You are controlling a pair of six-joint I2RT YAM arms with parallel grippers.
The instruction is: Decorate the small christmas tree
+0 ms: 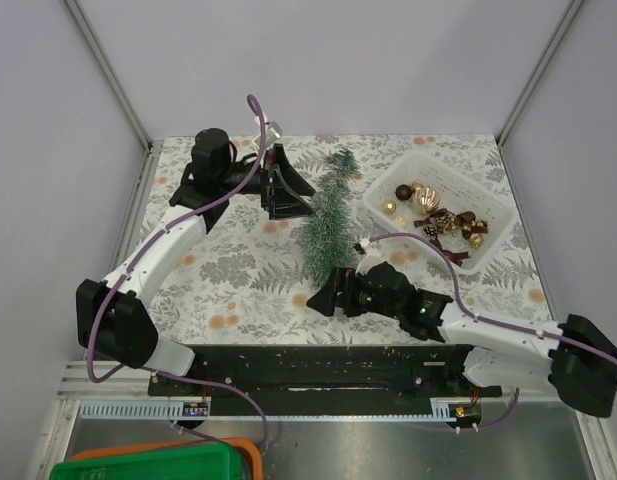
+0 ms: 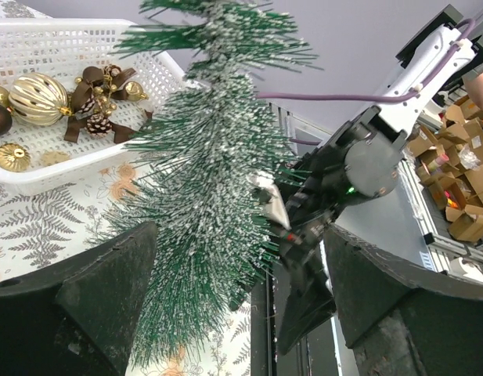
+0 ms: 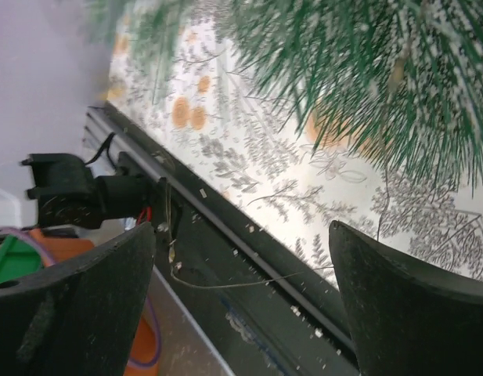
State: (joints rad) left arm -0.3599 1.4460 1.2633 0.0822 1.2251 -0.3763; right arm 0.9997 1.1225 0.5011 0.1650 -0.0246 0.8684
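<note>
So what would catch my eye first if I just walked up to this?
Most likely the small christmas tree, frosted green, in the middle of the fern-printed table. The left gripper is open beside its upper half and the right gripper is open at its foot. Next comes the white basket at the back right, holding gold and brown baubles.
</note>
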